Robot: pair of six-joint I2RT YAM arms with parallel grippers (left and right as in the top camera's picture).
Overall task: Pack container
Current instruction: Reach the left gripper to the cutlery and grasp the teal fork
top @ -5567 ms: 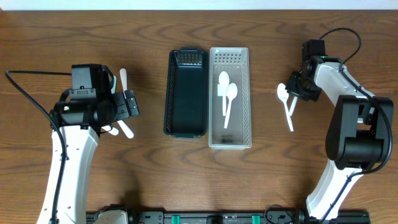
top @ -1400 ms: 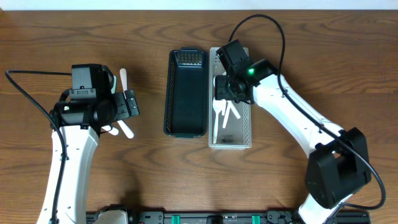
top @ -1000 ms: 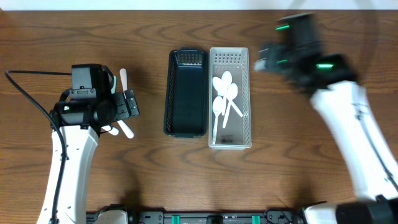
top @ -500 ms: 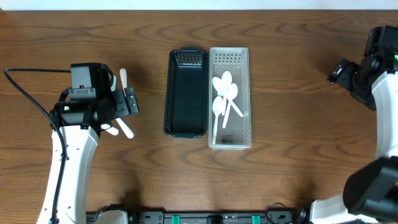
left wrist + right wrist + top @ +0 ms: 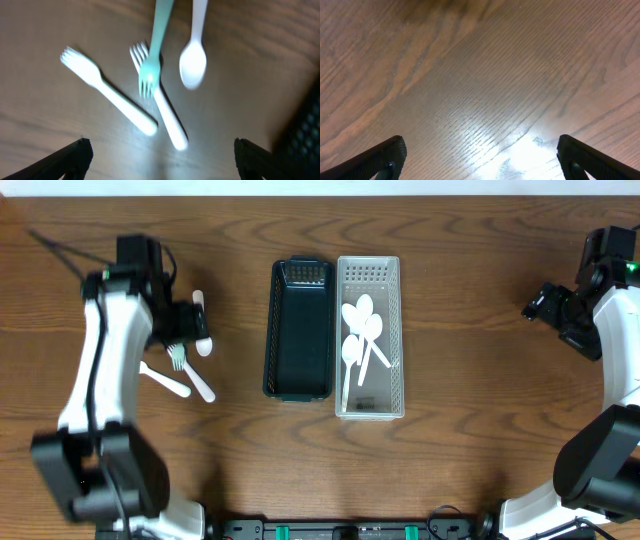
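My left gripper [image 5: 160, 157] is spread wide; a green fork [image 5: 149, 75], white forks [image 5: 107, 95] and a spoon [image 5: 193, 65] lie just ahead between its fingers. My right gripper [image 5: 480, 155], also spread, hovers over the table [image 5: 480, 75], the clear container [image 5: 399, 330] well apart.

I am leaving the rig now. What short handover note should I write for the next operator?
Left gripper: jaws open, empty, above the loose cutlery.
Right gripper: jaws open, empty, over the table at the far right.
Done: white basket holds four spoons. The black basket is empty.
Left to pack: a white spoon, a green fork and two white forks, lying left of the baskets. The forks probably go in the black one.
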